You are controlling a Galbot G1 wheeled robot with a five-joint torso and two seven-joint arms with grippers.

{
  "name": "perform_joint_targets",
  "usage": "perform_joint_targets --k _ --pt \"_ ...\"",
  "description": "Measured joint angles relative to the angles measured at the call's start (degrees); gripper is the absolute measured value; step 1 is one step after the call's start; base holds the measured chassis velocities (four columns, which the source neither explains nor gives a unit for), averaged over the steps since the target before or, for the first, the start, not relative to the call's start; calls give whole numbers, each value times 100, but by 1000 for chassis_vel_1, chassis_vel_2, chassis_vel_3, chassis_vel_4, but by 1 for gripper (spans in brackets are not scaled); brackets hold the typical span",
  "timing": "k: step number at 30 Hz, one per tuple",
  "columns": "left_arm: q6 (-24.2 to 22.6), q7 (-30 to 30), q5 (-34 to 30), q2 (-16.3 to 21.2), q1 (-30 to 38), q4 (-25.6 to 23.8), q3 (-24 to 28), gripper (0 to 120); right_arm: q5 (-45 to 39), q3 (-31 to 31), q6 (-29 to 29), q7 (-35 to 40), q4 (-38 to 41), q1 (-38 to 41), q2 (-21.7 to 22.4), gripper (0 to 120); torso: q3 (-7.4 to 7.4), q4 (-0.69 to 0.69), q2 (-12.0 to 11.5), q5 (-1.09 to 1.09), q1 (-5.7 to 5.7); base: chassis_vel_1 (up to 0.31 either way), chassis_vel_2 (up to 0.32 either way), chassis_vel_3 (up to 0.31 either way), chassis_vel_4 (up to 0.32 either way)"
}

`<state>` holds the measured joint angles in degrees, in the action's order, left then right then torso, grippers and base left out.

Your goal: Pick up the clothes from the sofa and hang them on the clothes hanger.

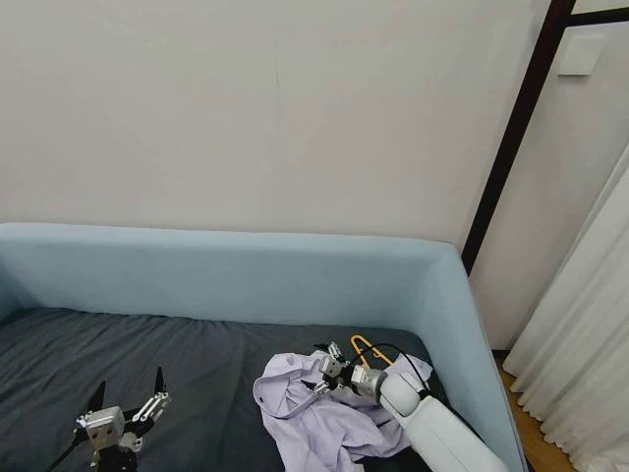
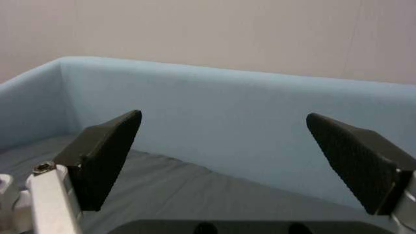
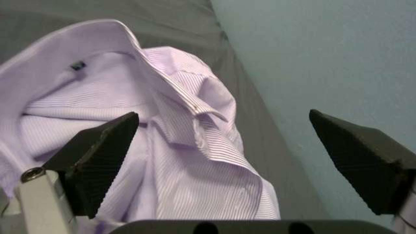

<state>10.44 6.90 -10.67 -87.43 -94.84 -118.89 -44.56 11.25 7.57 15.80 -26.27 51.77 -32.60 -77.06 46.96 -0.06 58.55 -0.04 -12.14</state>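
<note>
Lilac pinstriped shirt (image 1: pixel 316 421): crumpled heap, collar uppermost, lying on dark sofa seat (image 1: pixel 187 359) near sofa's right end.

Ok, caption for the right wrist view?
Open right gripper aimed at the crumpled lilac shirt on the sofa.

The shirt (image 3: pixel 195 165) was pale lilac with fine darker pinstripes. The sofa (image 1: pixel 246 280) had a light blue back and a charcoal seat. The hanger (image 1: pixel 360 346), lower centre-right, was orange.

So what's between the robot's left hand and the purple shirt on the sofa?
Just bare dark sofa seat, as the head view shows. The left hand is open, well apart from the shirt.
</note>
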Motion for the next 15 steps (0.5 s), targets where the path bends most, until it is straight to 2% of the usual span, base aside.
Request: perform_joint_targets --k 3,5,8,10,13,15 --pt "6 0 -16 1 -11 -9 -19 100 376 -112 -39 480 -142 -34 -191 96 0 0 0 -1 0 0 0 0 0" --pt "9 0 -17 0 -11 -9 -19 100 395 -115 -70 521 -143 -43 -205 93 0 0 0 0 0 0 0 0 0" --pt "18 1 -20 -8 -10 -9 -17 100 460 -146 -189 573 -149 -75 -250 79 0 0 0 -1 0 0 0 0 0" --pt "19 1 -19 -9 -10 -8 -16 100 469 -154 -193 548 -149 -81 -251 77 0 0 0 0 0 0 0 0 0" --pt "39 3 -21 -13 1 18 -1 100 514 -195 -179 407 -149 -121 -235 58 0 -1 0 0 0 0 0 0 0" --pt "46 3 -19 -21 2 23 9 100 508 -205 -162 396 -151 -128 -237 55 0 -1 0 0 0 0 0 0 0"
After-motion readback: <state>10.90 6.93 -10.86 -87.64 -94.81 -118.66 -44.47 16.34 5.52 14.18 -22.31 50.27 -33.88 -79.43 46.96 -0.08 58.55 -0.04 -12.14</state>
